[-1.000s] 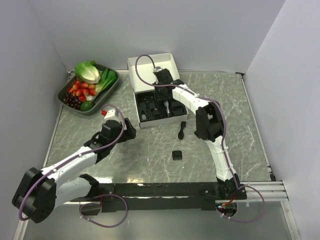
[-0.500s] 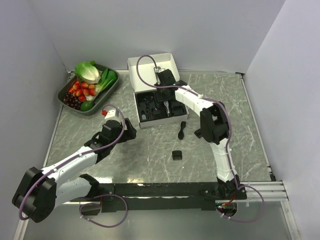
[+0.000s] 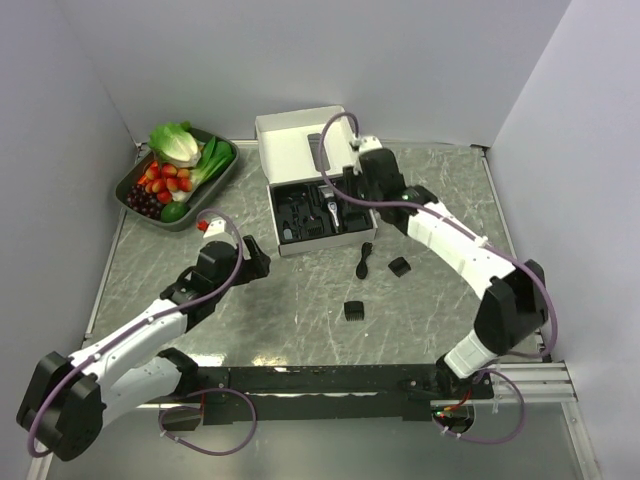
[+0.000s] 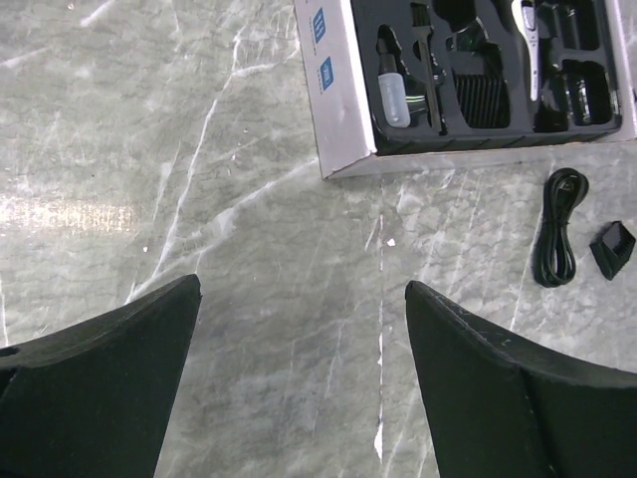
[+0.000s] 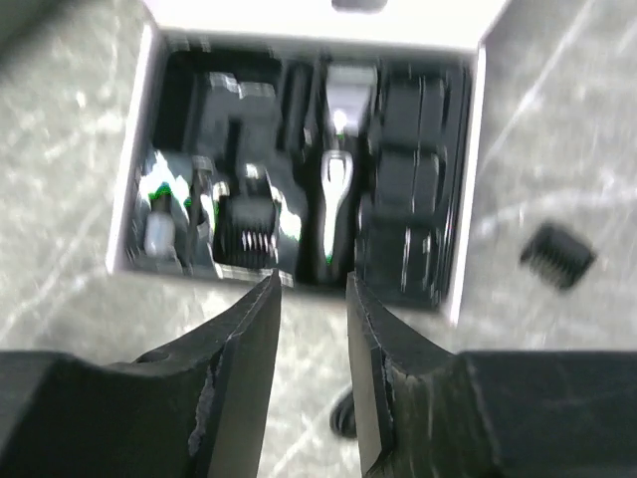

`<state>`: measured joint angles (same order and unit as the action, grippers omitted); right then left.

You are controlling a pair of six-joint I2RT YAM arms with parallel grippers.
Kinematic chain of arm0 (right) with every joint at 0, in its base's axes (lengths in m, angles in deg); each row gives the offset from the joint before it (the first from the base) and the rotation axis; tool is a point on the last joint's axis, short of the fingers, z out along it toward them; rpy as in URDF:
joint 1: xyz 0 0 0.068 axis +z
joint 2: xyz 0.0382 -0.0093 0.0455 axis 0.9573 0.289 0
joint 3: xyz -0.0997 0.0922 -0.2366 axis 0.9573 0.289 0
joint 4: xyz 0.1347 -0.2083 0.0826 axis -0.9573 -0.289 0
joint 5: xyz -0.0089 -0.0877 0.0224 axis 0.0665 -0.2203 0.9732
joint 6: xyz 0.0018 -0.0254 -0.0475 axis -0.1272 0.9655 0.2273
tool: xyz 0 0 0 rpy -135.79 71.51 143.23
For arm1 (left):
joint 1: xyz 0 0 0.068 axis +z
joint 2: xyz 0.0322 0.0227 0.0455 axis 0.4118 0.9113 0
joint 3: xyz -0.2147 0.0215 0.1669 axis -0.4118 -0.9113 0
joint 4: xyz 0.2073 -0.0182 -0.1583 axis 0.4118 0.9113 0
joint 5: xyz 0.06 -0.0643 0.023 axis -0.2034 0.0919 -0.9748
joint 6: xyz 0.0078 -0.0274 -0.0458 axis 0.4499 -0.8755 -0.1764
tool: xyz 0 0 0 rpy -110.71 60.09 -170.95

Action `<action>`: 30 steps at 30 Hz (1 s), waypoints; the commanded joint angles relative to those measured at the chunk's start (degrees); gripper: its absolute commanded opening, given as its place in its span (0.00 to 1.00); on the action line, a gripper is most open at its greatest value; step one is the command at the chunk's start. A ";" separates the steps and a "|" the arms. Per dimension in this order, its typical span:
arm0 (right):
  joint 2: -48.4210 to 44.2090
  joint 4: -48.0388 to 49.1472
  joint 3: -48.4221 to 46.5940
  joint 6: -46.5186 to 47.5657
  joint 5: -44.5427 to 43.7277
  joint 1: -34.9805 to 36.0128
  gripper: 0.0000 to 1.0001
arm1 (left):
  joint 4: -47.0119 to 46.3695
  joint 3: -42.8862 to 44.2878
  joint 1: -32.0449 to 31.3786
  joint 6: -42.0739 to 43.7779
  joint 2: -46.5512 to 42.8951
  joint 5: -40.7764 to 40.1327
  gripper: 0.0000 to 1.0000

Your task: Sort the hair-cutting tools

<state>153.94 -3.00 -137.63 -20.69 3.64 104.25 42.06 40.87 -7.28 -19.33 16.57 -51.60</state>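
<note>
- Top view:
  - The left gripper (image 3: 250,258) hovers over the grey marbled table (image 3: 300,290) with its jaws spread wide and nothing in them.
  - The right gripper (image 3: 345,190) hangs above the white cardboard box (image 3: 290,135), over its black moulded tray.
  - The slim black-and-silver hair clipper (image 3: 331,212) lies in that tray, close below the right fingers.
  - A wedge-shaped black plastic comb guard (image 3: 399,266) sits on the table to the near side and to the right of those fingers, just beside a coiled black cable (image 3: 365,262).
  - A square black plastic comb guard (image 3: 354,310) lies closer to the near edge, about equally far from both grippers.
  - I judge the right arm nearer to the wedge-shaped guard.
- Left wrist view:
  - The left gripper's (image 4: 302,287) fingers (image 4: 100,378) stand far apart with only bare table between them.
  - The box (image 4: 343,110) is ahead and to the right, with its tray cut off at the top edge.
  - The cable (image 4: 557,229) and the wedge-shaped guard (image 4: 610,249) lie well off to the right.
  - The square guard is out of this view.
- Right wrist view:
  - The right gripper (image 5: 311,281) shows a narrow gap between its tips and is holding nothing.
  - The clipper (image 5: 338,189) lies straight ahead, its long axis in line with the fingers.
  - The wedge-shaped guard (image 5: 557,256) is out to the right.
  - The cable (image 5: 343,413) is mostly hidden between the fingers.
  - The picture is blurred, so I cannot tell what the tray's right-hand pockets hold.
</note>
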 commanded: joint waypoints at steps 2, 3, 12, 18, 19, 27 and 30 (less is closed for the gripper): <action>-5.63 -2.76 10.59 -4.62 -5.22 3.31 0.43 | 2.76 2.51 -0.40 0.35 -3.23 -0.94 0.90; -7.29 -3.11 12.08 -5.07 -5.75 3.75 0.44 | 2.94 2.51 -0.40 0.35 -3.41 -1.12 0.90; -19.78 -3.11 27.47 -12.54 -5.40 5.86 0.53 | 0.13 -1.27 -0.49 0.61 -5.43 0.55 0.90; -20.15 -5.13 31.25 -17.81 -9.53 11.57 0.60 | -0.48 -2.15 -0.49 0.79 -6.04 0.99 0.90; -19.53 -5.14 31.78 -18.43 -9.62 12.01 0.61 | -0.83 -2.41 -0.40 0.79 -6.04 1.17 0.90; -14.87 -3.47 34.76 -25.55 -11.82 15.53 0.70 | -1.45 -3.29 -0.49 1.05 -6.66 2.05 0.90; -14.26 -3.11 35.74 -26.51 -11.12 15.88 0.71 | -1.36 -3.29 -0.57 1.23 -6.83 2.40 0.90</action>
<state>139.62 -7.57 -102.51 -43.35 -6.06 119.24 43.26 37.75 -7.54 -19.31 11.26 -50.42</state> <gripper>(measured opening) 0.703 0.897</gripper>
